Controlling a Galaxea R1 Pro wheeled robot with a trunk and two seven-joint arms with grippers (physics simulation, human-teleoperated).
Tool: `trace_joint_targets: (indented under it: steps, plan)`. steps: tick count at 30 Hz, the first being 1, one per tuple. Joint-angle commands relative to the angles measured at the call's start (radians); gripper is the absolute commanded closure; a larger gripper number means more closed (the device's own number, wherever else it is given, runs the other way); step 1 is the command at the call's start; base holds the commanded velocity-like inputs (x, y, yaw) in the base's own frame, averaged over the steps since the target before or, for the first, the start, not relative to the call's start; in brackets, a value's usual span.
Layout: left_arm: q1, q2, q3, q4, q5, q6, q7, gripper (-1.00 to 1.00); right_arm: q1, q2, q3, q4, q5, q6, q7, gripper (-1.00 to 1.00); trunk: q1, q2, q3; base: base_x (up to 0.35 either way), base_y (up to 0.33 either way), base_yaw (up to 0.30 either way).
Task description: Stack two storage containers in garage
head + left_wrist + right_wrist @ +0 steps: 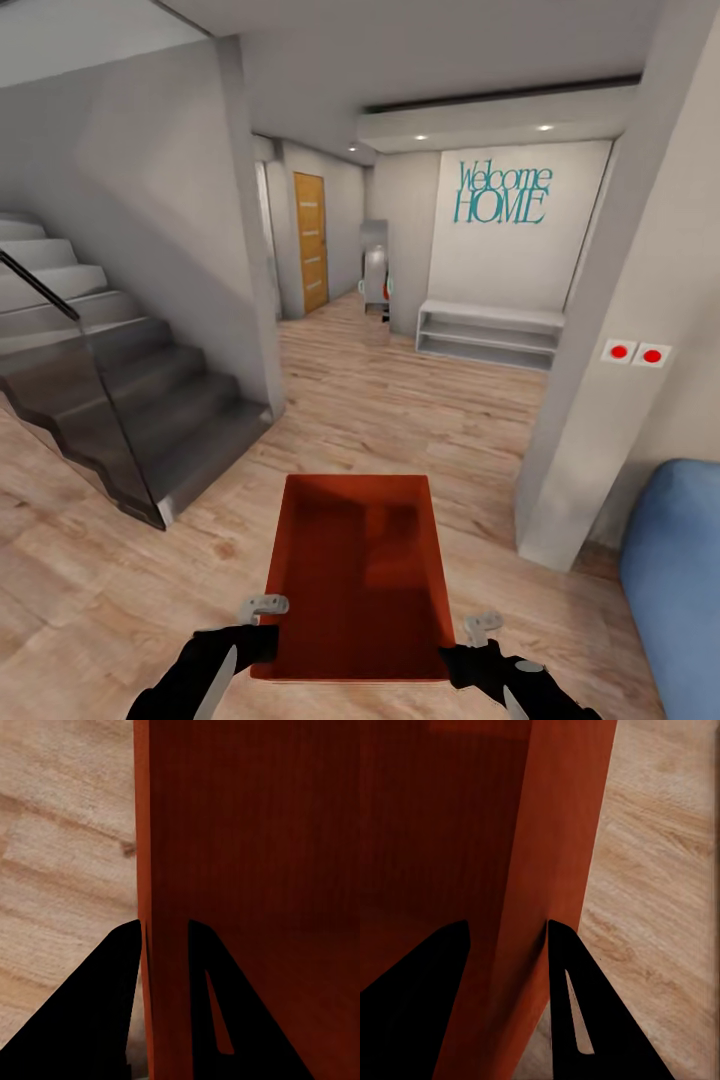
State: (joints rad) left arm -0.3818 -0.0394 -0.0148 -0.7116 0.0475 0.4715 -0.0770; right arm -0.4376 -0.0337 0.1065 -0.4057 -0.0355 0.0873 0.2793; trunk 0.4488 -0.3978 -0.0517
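Observation:
One orange-red open-top storage container [355, 570] hangs low in front of me over the light wood plank floor [400, 410], held between both arms. My left gripper [262, 607] is shut on its left wall near the close corner. In the left wrist view the fingers of that gripper [163, 926] straddle the thin wall [161, 832]. On the opposite side, my right gripper [480, 628] is shut on the right wall. The right wrist view shows this gripper [506, 924] clamping the wall [562, 817] from both sides. The bin is empty.
A grey staircase [120, 400] with a glass rail stands at the left. A white wall pillar [590, 400] and a blue sofa [680, 590] are at the right. Between them a hallway runs ahead to a white shelf bench [490, 335] and a wooden door [310, 240].

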Motion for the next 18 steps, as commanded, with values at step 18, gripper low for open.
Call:
trace_joint_targets:
  steps: [18]
  plan:
    - [-0.001,0.004,0.044,-0.002,0.046,0.006,0.059,1.0,0.0,0.0,0.013,-0.005,-0.021,0.007,0.029,1.0,0.001,-0.002,-0.002,0.326,-0.144,0.0]
